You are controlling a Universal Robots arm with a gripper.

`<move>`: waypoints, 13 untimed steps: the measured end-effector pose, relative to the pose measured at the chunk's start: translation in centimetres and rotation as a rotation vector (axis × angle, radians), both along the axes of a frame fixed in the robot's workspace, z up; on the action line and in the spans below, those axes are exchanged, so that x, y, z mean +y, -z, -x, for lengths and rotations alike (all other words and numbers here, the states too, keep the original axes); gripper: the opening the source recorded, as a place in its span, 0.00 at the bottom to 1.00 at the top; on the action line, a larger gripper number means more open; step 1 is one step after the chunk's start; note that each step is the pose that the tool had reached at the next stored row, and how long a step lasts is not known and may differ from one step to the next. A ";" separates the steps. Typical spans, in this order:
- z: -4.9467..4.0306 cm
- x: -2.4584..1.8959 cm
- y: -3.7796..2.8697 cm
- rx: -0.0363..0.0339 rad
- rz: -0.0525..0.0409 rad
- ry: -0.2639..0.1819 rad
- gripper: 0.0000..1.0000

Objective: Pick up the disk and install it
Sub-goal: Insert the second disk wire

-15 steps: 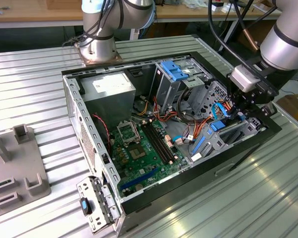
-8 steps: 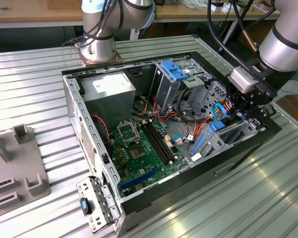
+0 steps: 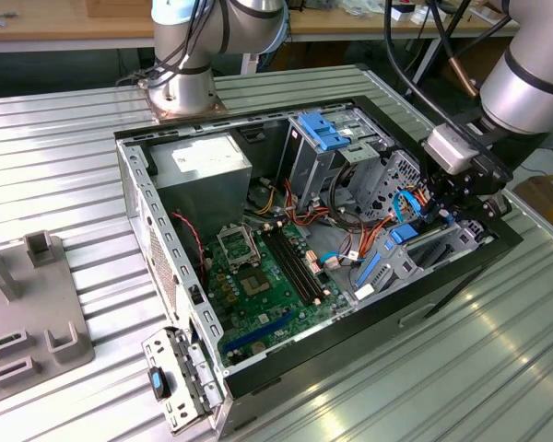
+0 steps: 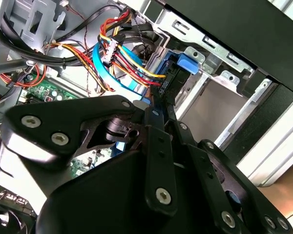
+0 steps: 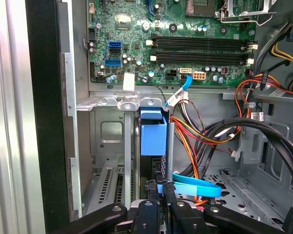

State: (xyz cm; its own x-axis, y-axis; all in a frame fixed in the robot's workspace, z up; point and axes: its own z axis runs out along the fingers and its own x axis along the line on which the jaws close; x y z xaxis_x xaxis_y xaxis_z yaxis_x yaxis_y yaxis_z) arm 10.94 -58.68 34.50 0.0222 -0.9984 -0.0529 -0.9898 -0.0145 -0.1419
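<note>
Tool (image 4: 156, 105) pinches the disk (image 5: 153, 134) on edge, lowered into the drive bay (image 5: 107, 146) at the computer case's (image 3: 258, 368) front corner. Beyond it, the loose cable bundle (image 5: 205, 131), then the motherboard (image 5: 176, 44). Risk, as judged: a rail catches a cable or the bay wall, so the disk could tilt and jam.

The disk (image 5: 153, 136) is seen standing on edge in a drive bay. Its blue carrier (image 4: 178, 73) is visible at the end.
</note>
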 end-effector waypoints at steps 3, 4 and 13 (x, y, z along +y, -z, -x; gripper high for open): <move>0.00 0.00 -0.07 0.0000 0.0003 0.015 0.16; 0.00 0.00 -0.07 0.0000 0.0003 0.020 0.16; 0.17 0.00 -0.08 0.0002 -0.0065 0.058 0.16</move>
State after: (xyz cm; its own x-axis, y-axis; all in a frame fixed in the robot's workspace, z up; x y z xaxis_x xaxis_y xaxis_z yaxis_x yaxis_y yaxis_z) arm 10.77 -58.68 34.58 -0.0352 -0.9976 -0.0594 -0.9890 0.0434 -0.1416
